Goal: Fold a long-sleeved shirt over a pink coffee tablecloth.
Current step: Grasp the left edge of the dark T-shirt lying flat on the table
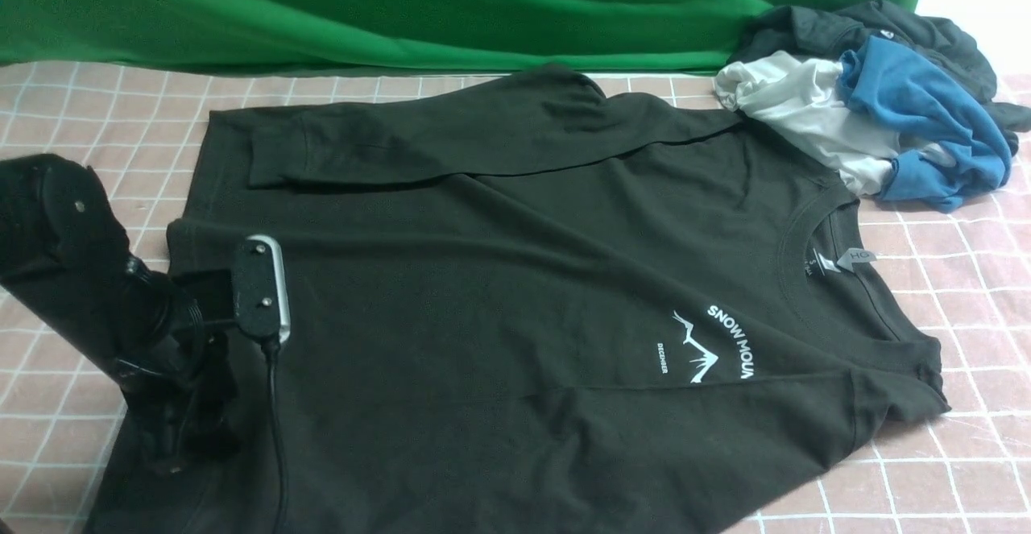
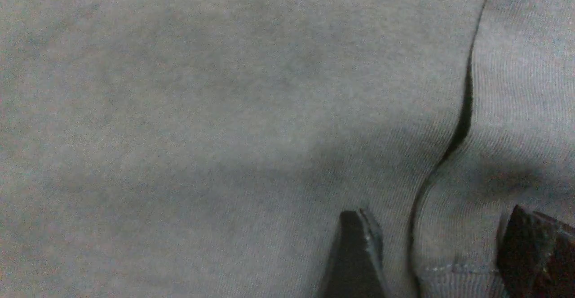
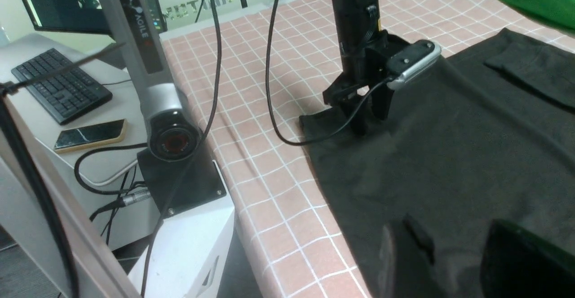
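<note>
The long-sleeved shirt point(image 1: 515, 292) lies spread flat on the pink coffee tablecloth point(image 1: 950, 276), neck to the right, white print showing, with one sleeve folded across its far side. My left gripper point(image 1: 177, 445) is pressed down on the shirt's near left corner. In the left wrist view it point(image 2: 442, 244) stands open, astride a stitched fabric edge of the shirt point(image 2: 224, 109). The right wrist view shows that left gripper point(image 3: 368, 120) planted on the shirt corner point(image 3: 323, 122). My right gripper point(image 3: 458, 262) is open high above the shirt point(image 3: 449, 154) near the table's front edge; the front view does not show it.
A heap of blue, white and dark grey garments point(image 1: 886, 107) lies at the back right, touching the shirt's shoulder. A green cloth point(image 1: 403, 2) hangs behind. Beyond the table's left edge stand an arm base point(image 3: 173, 140), a keyboard point(image 3: 60, 84) and a phone point(image 3: 90, 135).
</note>
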Robot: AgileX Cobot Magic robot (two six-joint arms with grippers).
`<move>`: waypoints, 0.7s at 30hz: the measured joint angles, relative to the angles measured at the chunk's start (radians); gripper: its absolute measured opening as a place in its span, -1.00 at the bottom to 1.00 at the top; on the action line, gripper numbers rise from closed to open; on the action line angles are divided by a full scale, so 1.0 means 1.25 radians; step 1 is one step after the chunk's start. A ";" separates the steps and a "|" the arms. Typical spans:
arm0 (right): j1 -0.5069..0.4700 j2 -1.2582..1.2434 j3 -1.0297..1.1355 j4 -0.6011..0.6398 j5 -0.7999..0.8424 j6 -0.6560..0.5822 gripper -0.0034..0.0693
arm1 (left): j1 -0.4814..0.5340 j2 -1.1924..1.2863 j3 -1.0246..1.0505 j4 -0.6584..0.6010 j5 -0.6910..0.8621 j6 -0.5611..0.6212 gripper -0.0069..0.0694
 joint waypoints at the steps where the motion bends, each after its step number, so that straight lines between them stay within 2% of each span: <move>1: 0.000 0.000 0.000 0.000 0.000 0.000 -0.25 | 0.000 0.001 0.010 0.000 -0.011 0.007 0.26; 8: 0.000 0.000 0.000 0.000 0.000 0.000 -0.25 | 0.000 -0.016 0.067 -0.002 -0.068 0.024 0.00; 9: 0.000 0.000 0.000 0.000 -0.001 0.000 -0.25 | 0.000 -0.018 0.070 -0.002 -0.066 0.024 -0.11; 10: 0.000 0.000 0.000 0.000 -0.001 0.000 -0.25 | 0.000 -0.018 0.071 -0.002 -0.066 0.024 -0.12; 12: 0.000 0.000 0.000 0.000 -0.001 0.000 -0.25 | -0.001 -0.019 0.071 -0.003 -0.058 0.017 -0.28; 13: 0.000 0.000 0.000 0.000 -0.001 0.000 -0.25 | -0.001 -0.022 0.071 -0.003 -0.050 0.006 -0.44; 17: 0.000 0.000 0.000 0.000 -0.003 0.000 -0.25 | -0.001 -0.040 0.079 0.004 -0.058 -0.001 -0.69; 21: 0.000 0.000 0.000 0.000 -0.005 0.000 -0.25 | 0.000 -0.057 0.085 0.026 -0.062 -0.001 -0.72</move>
